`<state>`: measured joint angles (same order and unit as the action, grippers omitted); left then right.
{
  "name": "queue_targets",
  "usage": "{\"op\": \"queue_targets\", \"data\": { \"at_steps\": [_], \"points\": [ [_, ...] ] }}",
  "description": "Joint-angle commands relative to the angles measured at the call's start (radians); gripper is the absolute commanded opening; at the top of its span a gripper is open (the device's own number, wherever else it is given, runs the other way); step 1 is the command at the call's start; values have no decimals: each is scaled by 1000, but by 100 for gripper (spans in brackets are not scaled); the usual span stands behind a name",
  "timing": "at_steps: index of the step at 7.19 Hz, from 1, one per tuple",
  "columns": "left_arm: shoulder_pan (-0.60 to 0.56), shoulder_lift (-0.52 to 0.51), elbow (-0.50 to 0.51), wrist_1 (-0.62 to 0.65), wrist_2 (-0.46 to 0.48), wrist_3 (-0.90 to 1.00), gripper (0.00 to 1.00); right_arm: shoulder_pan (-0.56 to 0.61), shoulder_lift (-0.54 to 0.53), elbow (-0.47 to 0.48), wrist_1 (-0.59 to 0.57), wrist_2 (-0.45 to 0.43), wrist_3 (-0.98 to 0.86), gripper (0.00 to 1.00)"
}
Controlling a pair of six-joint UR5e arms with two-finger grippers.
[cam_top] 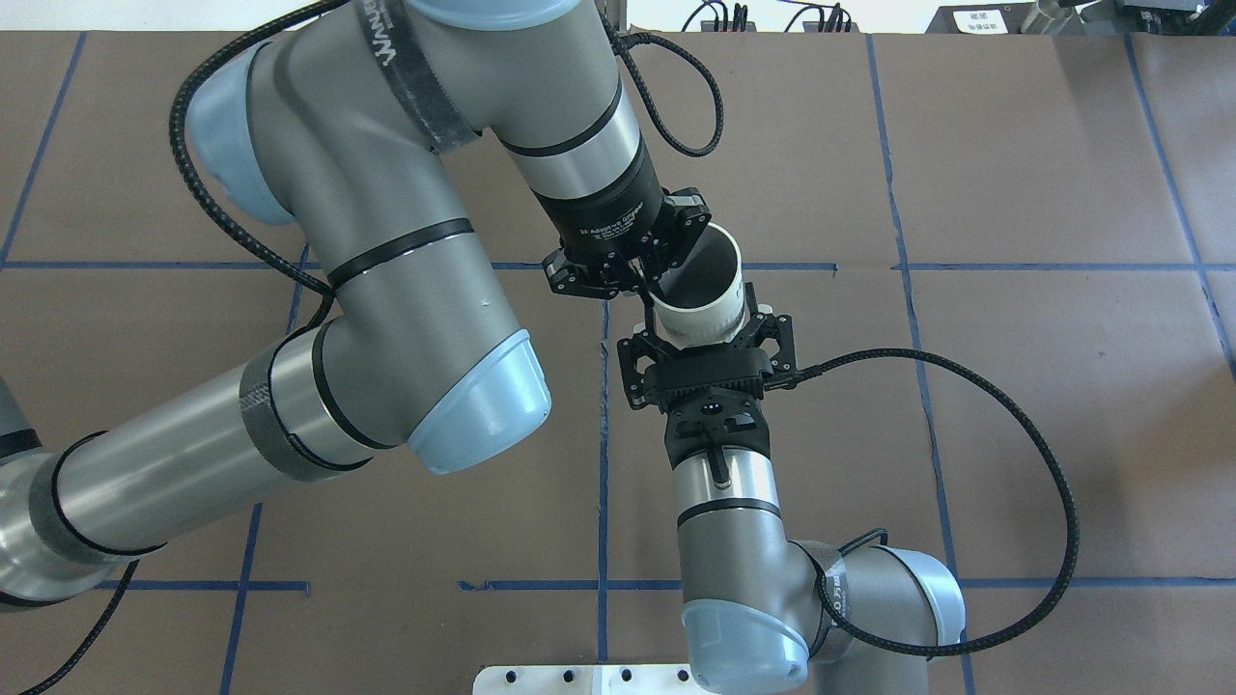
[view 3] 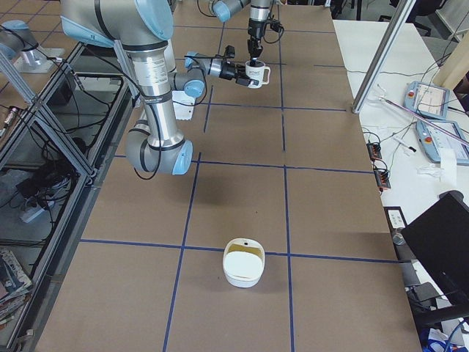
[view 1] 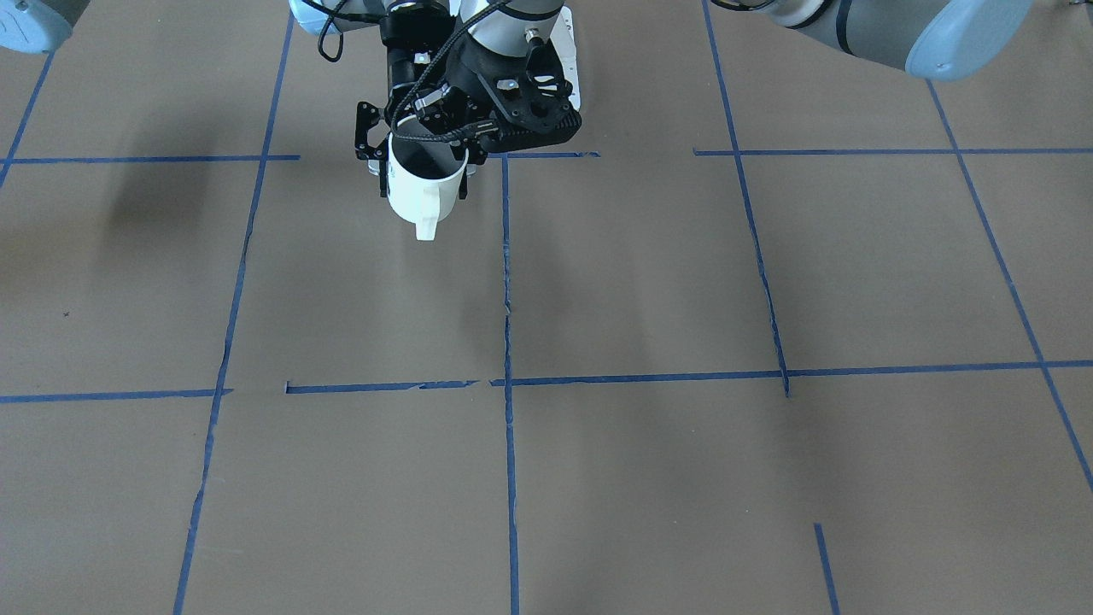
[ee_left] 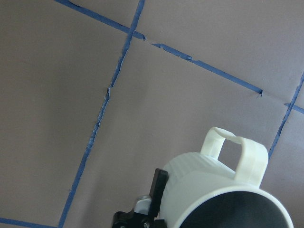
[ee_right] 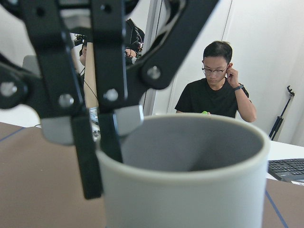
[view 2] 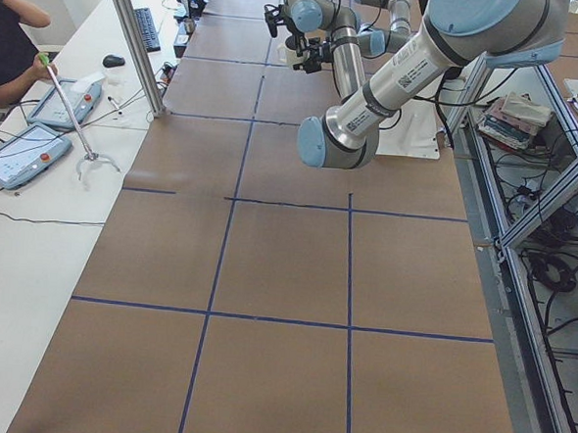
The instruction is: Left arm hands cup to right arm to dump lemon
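The white ribbed cup point(cam_top: 700, 314) is held upright in the air above the table, its handle point(view 1: 426, 224) pointing away from the robot. My left gripper point(cam_top: 645, 275) comes down from above and is shut on the cup's rim, one finger inside and one outside, as the right wrist view point(ee_right: 100, 166) shows. My right gripper point(cam_top: 705, 328) reaches in level from the robot's side, its fingers opening to let go of the cup's body point(view 1: 423, 181). The cup's inside point(ee_right: 190, 142) looks dark grey. The lemon does not show in any view.
A white bowl point(view 3: 244, 262) with a pale yellow inside stands on the brown, blue-taped table point(view 1: 598, 478) towards the robot's right end. An operator point(view 2: 5, 52) sits at the side bench with pendants. The left arm's elbow point(cam_top: 463, 405) hangs over the table's middle.
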<state>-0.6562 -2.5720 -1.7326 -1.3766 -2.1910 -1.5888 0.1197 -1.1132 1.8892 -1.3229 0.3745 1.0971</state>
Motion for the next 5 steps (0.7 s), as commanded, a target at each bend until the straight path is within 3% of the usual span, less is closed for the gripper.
{"op": "queue_targets", "data": {
  "at_steps": [1,3,4,5],
  "points": [
    [0,3,-21,17,0,-2,0,-32,-23,-22,1,-12,1,100],
    [-35,4,-82,43,0,0,0,-29,-20,-88,4,4,3,100],
    [-78,16,-103,44,0,0,0,-25,-19,-85,5,61,6,100],
    [-101,101,-163,39,2,13,0,0,-25,-84,5,111,10,100]
  ]
}}
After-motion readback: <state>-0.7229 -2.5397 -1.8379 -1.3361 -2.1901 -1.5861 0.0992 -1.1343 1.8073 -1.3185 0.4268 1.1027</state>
